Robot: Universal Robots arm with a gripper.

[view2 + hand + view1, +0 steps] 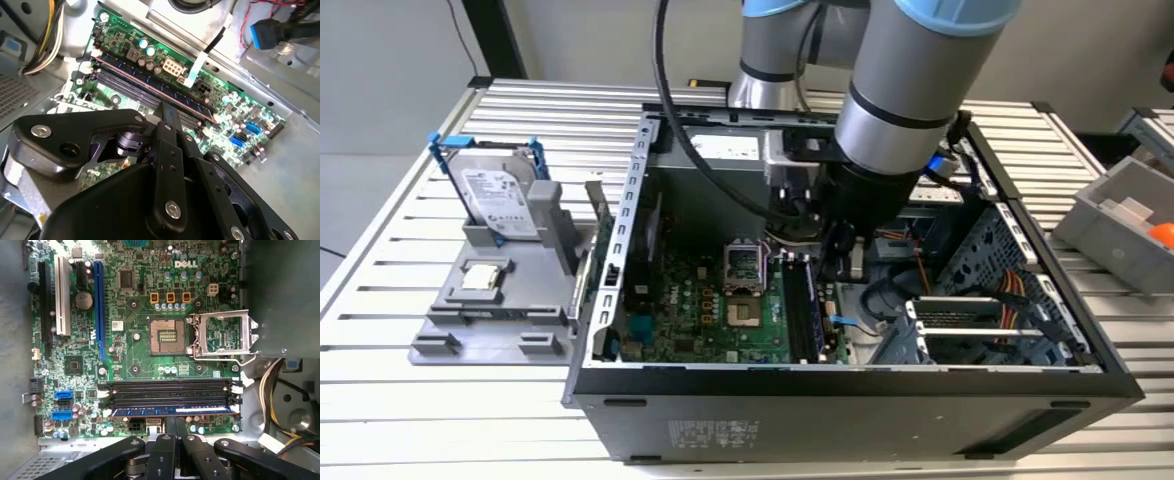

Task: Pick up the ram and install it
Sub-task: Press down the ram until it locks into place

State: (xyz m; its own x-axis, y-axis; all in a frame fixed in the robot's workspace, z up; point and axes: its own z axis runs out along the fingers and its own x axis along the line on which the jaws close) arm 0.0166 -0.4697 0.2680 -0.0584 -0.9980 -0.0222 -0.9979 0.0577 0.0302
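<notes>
Exterior view: arm reaches down into the open computer case [720,385]; gripper [834,250] low over the motherboard [707,310], ram [803,305] standing in the black slots at about 6 o'clock from it.

Second wrist view: gripper [167,115] fingers drawn together, nothing between them; ram [150,82] seated in a slot at 11 o'clock from the fingertips, just beside them.

First wrist view: gripper [175,426] closed, empty; ram [172,411] stands upright in the slot nearest it, at 12 o'clock, close to touching.
</notes>
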